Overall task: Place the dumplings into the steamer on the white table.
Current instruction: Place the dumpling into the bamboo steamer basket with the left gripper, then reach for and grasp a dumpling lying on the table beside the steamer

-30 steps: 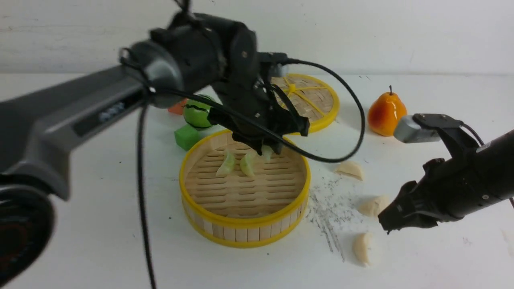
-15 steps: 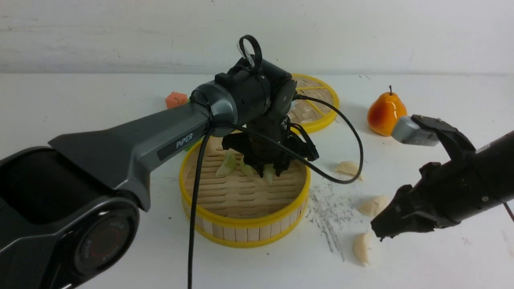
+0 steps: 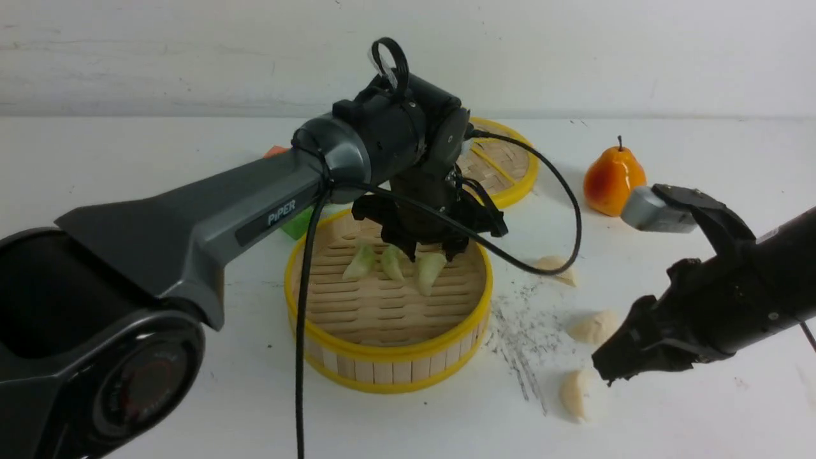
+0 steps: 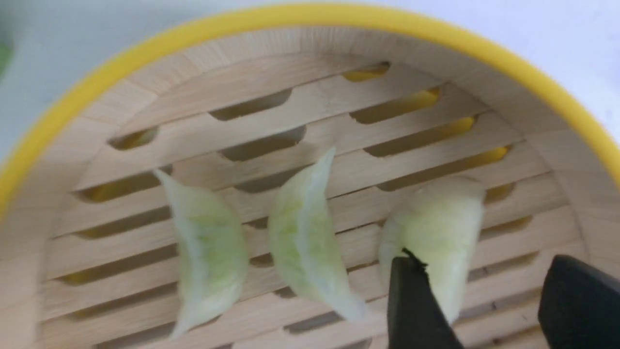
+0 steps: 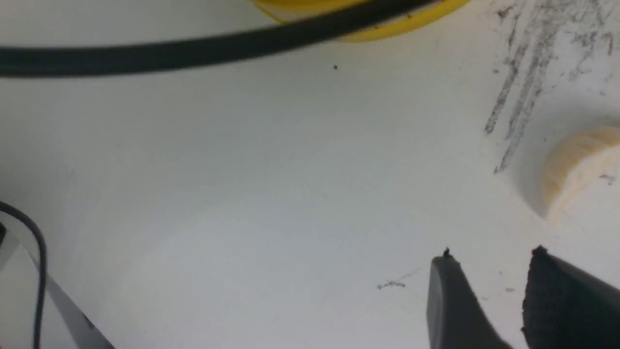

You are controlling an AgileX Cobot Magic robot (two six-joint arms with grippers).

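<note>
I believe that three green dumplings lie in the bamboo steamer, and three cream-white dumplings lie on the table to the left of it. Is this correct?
Not quite: the side is wrong. In the front view, the three cream-white dumplings lie on the table to the right of the steamer.

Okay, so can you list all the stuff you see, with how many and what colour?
green dumplings: three, pale green, inside the steamer
white dumplings: three, cream, on the table, right of the steamer
steamer: one, tan and yellow, on the table
lid: one, tan and yellow, behind the steamer
pear: one, orange, back right
blocks: one green, one orange, back left
claws: two, black, left over the steamer, right above the table
</note>
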